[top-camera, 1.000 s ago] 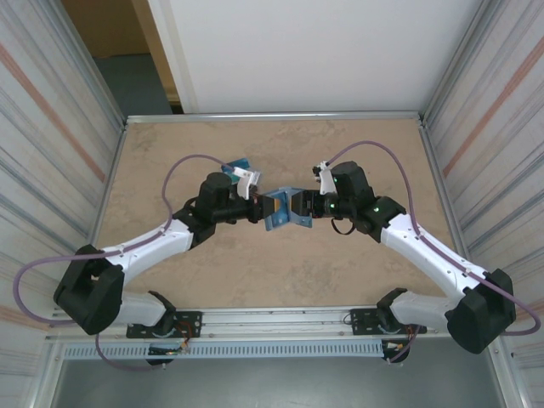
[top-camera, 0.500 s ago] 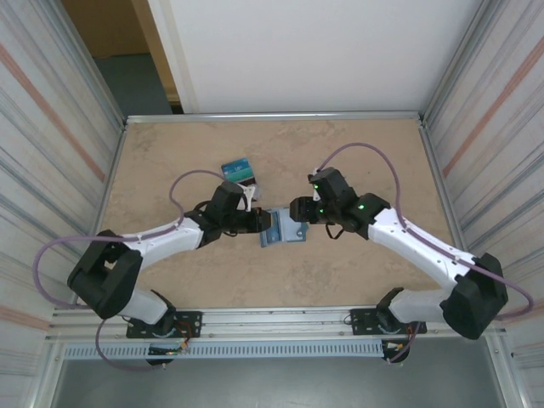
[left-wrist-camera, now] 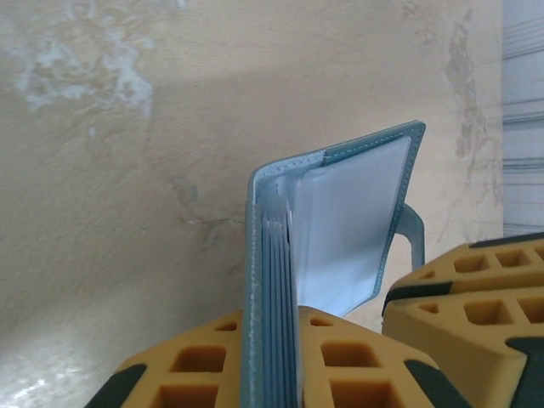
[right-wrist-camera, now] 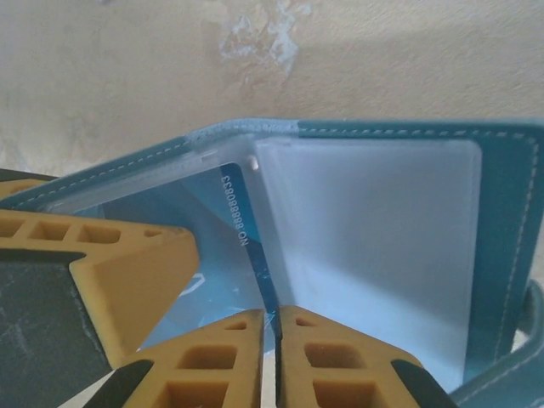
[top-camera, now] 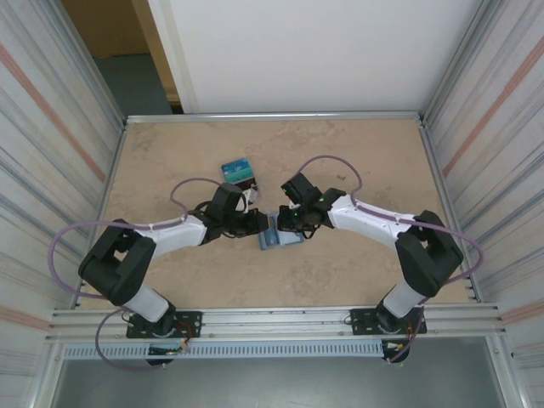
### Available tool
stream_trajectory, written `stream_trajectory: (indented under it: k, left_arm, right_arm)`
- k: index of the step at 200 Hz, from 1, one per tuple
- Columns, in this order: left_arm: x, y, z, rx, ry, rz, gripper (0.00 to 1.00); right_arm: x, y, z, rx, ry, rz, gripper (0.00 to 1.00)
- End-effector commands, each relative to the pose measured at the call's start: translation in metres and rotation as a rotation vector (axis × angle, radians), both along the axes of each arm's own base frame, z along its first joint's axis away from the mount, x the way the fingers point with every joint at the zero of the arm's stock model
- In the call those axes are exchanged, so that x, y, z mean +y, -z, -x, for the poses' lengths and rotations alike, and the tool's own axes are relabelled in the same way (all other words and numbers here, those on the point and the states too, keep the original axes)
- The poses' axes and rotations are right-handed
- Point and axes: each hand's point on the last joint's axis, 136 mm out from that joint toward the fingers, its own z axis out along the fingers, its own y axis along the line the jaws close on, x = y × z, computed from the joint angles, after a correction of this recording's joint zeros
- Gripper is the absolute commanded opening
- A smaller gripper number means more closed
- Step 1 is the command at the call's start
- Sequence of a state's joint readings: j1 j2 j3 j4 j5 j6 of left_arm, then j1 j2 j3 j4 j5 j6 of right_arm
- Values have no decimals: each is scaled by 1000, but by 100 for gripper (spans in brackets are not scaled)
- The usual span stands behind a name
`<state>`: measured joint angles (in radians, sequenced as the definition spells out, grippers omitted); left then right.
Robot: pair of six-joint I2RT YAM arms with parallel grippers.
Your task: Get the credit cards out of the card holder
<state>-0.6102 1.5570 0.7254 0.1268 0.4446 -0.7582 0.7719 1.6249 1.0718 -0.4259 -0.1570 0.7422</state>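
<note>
Teal-blue, leather-like skin with pale stitching is covering the holder [top-camera: 277,239], a flat bifold showing near the middle of the mottled beige tabletop [top-camera: 170,144], between the two hands. The left hand [top-camera: 263,224] is reaching in from 9 o'clock and the right hand [top-camera: 287,224] from 3 o'clock. A small pile [top-camera: 238,171] of blue rectangular cards with a dark band is lying flat at 11 o'clock from the holder, apart from it.

In the left wrist view the holder [left-wrist-camera: 270,280] is standing edge-on, its long axis running 6 to 12 o'clock, with several thin pocket leaves stacked along the spine and one cover swinging out toward 1 o'clock. The left hand [left-wrist-camera: 272,330] is clamping that stack between its yellow, waffle-patterned pads. A pad of the right hand [left-wrist-camera: 472,297] is showing at 4 o'clock.

In the right wrist view the holder [right-wrist-camera: 382,130] is spreading open along 9 to 3 o'clock. Frosted clear sleeves [right-wrist-camera: 365,246] are lining it, and a glossy blue card [right-wrist-camera: 212,246] is sitting in the left pocket, its printed number running 12 to 6 o'clock. The right hand [right-wrist-camera: 277,321] is pinching closed on that card's thin edge at 6 o'clock.
</note>
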Motion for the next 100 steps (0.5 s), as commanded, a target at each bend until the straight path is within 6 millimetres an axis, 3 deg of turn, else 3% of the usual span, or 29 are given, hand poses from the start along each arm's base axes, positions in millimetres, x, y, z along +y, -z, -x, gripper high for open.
stream_trajectory:
  k: [1,37,100]
  left_arm:
    - [-6,-8,-3,-2,15,47,0]
    - [1,-5,-9,3,11,38,0]
    - [-3,3,-13,12,65,26,0]
  right_arm:
    - [13,1,1,42,-7,-21,10]
    - [7,19,5,84,-13,38,8]
    - [-30,29,-2,96,52,123,8]
